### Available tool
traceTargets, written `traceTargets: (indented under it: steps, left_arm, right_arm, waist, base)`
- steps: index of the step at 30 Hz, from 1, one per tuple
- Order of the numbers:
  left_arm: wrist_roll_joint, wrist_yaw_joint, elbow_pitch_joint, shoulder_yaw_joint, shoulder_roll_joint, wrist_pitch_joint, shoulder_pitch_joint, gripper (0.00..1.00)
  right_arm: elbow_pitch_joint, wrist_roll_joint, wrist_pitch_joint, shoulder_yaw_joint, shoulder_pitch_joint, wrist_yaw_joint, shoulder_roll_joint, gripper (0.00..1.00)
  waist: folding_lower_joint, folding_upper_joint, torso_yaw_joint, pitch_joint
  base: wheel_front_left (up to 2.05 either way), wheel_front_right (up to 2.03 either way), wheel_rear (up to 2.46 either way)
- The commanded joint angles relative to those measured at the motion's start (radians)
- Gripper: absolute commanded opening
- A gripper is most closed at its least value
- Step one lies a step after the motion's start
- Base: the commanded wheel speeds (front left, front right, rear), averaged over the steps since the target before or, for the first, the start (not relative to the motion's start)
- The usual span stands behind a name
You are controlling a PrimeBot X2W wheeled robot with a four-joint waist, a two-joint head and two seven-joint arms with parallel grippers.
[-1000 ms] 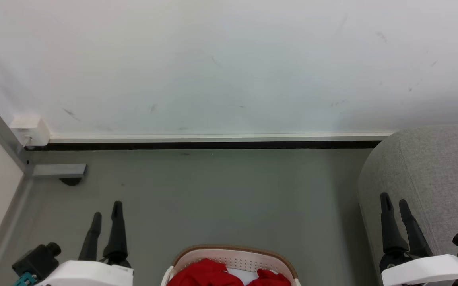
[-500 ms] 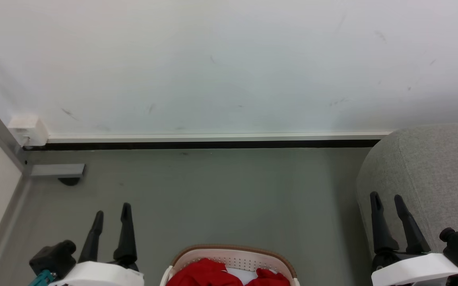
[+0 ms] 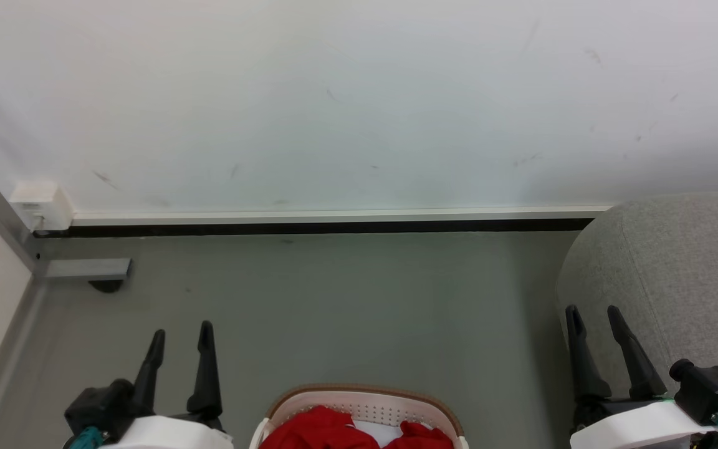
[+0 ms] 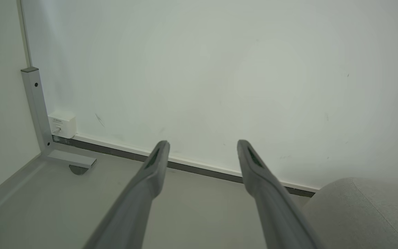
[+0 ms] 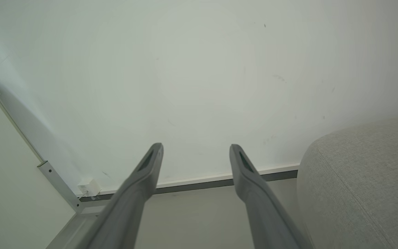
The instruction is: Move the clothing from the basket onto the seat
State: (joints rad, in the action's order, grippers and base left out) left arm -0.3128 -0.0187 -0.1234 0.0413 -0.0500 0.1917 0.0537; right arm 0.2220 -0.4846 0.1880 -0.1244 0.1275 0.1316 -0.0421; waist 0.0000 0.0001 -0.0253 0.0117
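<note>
Since last second left fingers (image 3: pixel 207 374), right fingers (image 3: pixel 582 362) edge inward toward brown-rimmed white plastic basket (image 3: pixel 365 390), 6 o'clock; both spread, empty. Inside, bright red jerseys (image 3: pixel 325 429) untouched; grey fabric seat (image 3: pixel 677 262), 3 o'clock. Reach likely starting.

The right gripper (image 5: pixel 196 148) has its fingers (image 5: pixel 140 186) spread wide, left of the grey seat (image 5: pixel 365 186), over the floor (image 5: pixel 192 218) and pointing at the white wall (image 5: pixel 185 69). A small white box (image 5: pixel 89 187) sits well left of the seat.

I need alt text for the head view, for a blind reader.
A white basket of red clothing sits bottom centre on a grey floor, between the left gripper and right gripper, jaws open. A grey seat stands at right, by a white wall.
</note>
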Motion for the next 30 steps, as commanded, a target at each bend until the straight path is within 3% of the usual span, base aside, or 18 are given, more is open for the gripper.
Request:
traceTargets:
  steps: [1, 30]
  left_arm:
    - [0.033, -0.005, 0.005, 0.001, -0.012, 0.007, -0.004, 1.00]
    - [0.258, -0.025, 0.019, 0.017, -0.014, 0.066, -0.010, 1.00]
  right_arm:
    - [-0.003, 0.025, 0.011, -0.004, 0.023, -0.001, -0.011, 1.00]
    - [0.014, 0.201, 0.070, -0.045, 0.035, -0.002, -0.012, 1.00]
  waist:
    - [0.0000, -0.0001, 0.000, 0.000]
    - [0.0000, -0.0001, -0.009, 0.008]
  base:
    - [0.00, 0.00, 0.00]
    - [0.00, 0.00, 0.00]
